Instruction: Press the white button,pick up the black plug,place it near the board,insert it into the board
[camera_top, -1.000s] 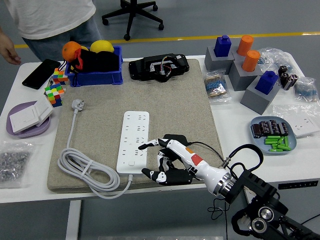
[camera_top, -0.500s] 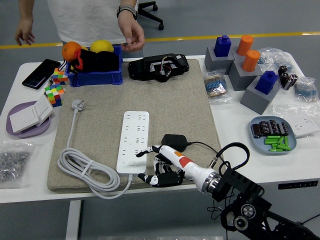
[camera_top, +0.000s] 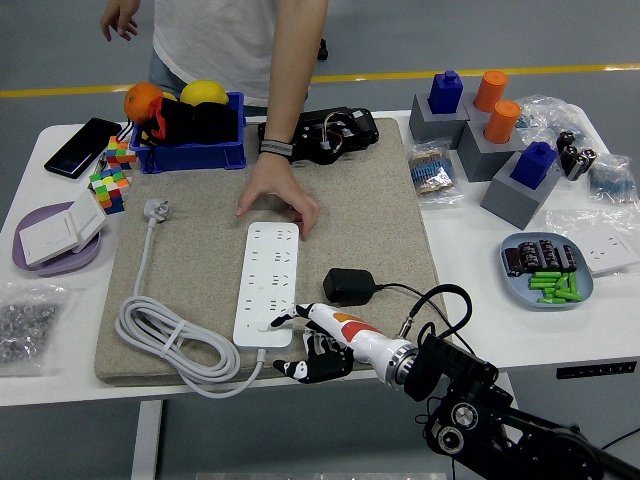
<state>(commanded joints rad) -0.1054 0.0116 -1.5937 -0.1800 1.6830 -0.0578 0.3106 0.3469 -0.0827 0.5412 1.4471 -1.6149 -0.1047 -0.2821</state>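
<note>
A white power strip (camera_top: 268, 282) lies on the beige mat (camera_top: 350, 200), its white cable coiled at the left. My right hand (camera_top: 305, 340) is at the strip's near end, index finger stretched out with its tip on the strip's near edge, the other fingers curled below, holding nothing. The black plug (camera_top: 347, 286) lies on the mat just right of the strip, its thin black cable running toward my arm. A person's hand (camera_top: 279, 198) rests on the mat at the strip's far end, fingers touching it. My left arm is out of view.
A blue bin (camera_top: 190, 135) with fruit and a black device (camera_top: 320, 135) stand at the back. Colour cubes, a phone and a purple plate (camera_top: 55, 250) are at the left. Grey blocks (camera_top: 500, 150) and a blue plate of parts (camera_top: 545, 270) are at the right.
My right hand has moved left and nearer, off the black plug, its index finger now at the strip's near end. The person has reached in and laid a hand at the strip's far end.
</note>
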